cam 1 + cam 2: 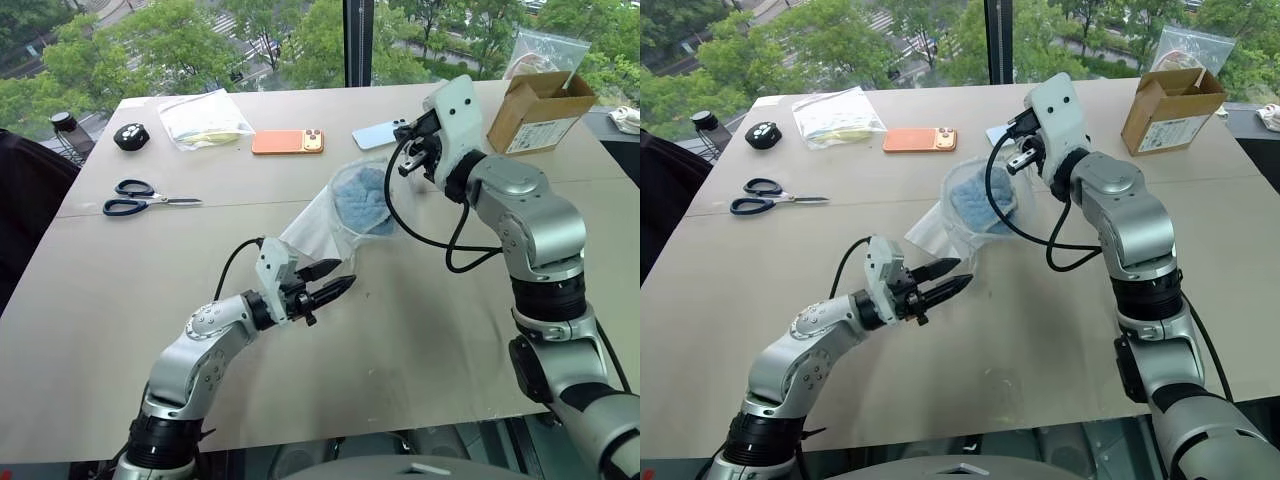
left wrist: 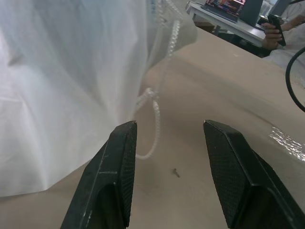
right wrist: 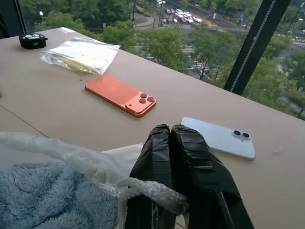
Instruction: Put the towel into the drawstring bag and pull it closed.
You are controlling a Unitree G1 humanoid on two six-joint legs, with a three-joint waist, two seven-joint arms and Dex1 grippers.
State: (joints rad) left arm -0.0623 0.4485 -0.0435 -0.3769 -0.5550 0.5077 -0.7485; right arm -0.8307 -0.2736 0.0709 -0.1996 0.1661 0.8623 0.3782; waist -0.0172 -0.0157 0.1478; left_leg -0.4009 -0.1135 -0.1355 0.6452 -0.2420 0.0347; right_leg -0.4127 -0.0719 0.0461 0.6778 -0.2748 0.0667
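Drawstring bag (image 1: pixel 330 215) runs slantwise — mouth up toward right pincer (image 1: pixel 413 158).

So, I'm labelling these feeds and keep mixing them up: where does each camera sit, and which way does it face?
Left eye, right eye: on the head, looking forward and down over the table; both arms show, left gripper, right gripper.
Left wrist: along its open fingers at the drawstring bag and cord.
Right wrist: along its shut fingers pinching the cord, over the towel, toward the windows.
Shared: the orange phone appears in head and right wrist views.
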